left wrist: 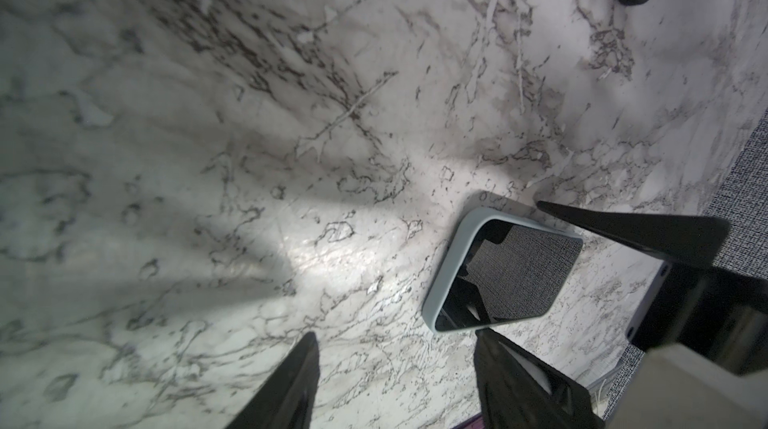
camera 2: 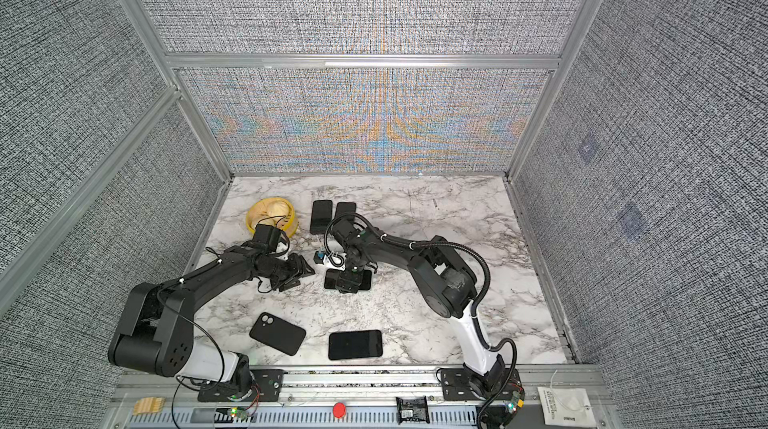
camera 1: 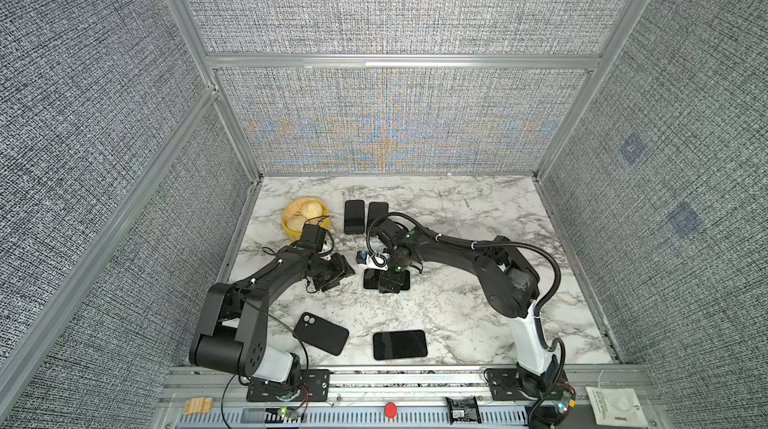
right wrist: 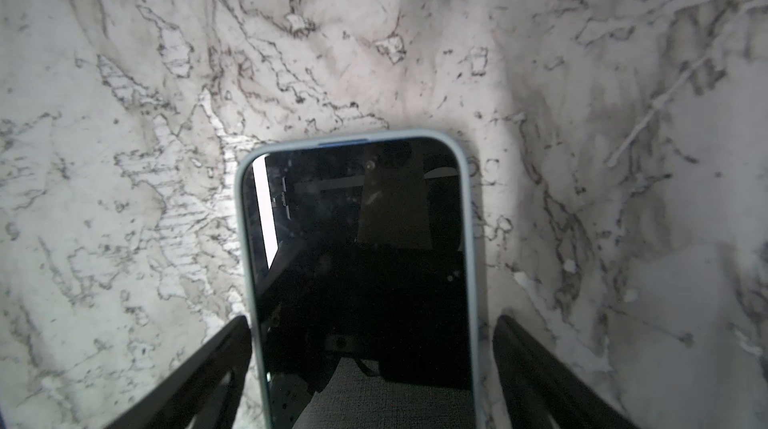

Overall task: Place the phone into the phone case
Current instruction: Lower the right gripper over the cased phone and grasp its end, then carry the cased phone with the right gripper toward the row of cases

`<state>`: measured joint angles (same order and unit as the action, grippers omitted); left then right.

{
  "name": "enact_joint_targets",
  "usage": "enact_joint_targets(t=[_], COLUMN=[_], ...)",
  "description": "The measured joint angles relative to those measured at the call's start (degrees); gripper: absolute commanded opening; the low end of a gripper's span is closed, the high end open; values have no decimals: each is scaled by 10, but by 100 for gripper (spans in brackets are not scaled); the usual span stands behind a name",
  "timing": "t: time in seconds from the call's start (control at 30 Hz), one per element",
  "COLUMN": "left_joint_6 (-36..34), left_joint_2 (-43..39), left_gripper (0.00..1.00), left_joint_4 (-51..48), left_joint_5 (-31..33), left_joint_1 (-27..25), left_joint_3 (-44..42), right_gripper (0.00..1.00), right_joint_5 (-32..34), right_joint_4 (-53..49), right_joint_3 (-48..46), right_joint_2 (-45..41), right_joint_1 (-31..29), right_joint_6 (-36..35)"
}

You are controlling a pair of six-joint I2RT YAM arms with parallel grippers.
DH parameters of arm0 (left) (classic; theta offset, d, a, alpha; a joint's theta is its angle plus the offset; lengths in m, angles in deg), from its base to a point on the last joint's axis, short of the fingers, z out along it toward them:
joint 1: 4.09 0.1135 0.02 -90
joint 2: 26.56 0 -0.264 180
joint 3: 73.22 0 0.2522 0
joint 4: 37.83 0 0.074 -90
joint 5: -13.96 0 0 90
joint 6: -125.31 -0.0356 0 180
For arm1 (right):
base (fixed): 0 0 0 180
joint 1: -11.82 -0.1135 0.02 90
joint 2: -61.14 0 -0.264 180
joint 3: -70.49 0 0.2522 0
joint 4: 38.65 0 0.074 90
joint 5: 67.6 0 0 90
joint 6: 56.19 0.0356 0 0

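Right fingers (right wrist: 208,377) straddle the cased phone (right wrist: 361,281) without gripping; left fingers (left wrist: 291,385) gape empty nearby.

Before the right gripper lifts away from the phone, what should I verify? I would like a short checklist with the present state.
1. The phone sits in the phone case: ok where visible, rim surrounds the screen; hidden end, cannot tell.
2. The right gripper is not clamping: ok, jaws apart on either side of the case.
3. The left gripper is empty: ok, open, holding nothing.
4. The cased phone lies flat on the table: ok.
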<state>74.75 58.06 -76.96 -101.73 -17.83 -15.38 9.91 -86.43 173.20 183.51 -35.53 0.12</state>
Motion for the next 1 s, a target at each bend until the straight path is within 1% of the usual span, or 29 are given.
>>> enact_joint_targets(t=[0.27, 0.47, 0.6, 0.8, 1.0], left_joint_6=[0, 0, 0, 0, 0], left_joint_2=[0, 5, 6, 2, -1], left_gripper=[61, 61, 61, 61, 61], left_joint_4=[1, 3, 4, 4, 4], left_joint_5=[0, 0, 0, 0, 0], left_joint_1=[0, 0, 0, 0, 0], left_joint_3=[-3, -3, -3, -3, -3], right_gripper=[80, 74, 72, 68, 66], right_joint_5=[17, 32, 38, 64, 80], right_joint_4=[-19, -37, -52, -71, -85], right_joint_3=[12, 5, 13, 38, 63], right_joint_2=[2, -16, -16, -6, -3], right_joint_1=[-2, -2, 2, 22, 75], right_joint_6=[5, 21, 36, 94, 180])
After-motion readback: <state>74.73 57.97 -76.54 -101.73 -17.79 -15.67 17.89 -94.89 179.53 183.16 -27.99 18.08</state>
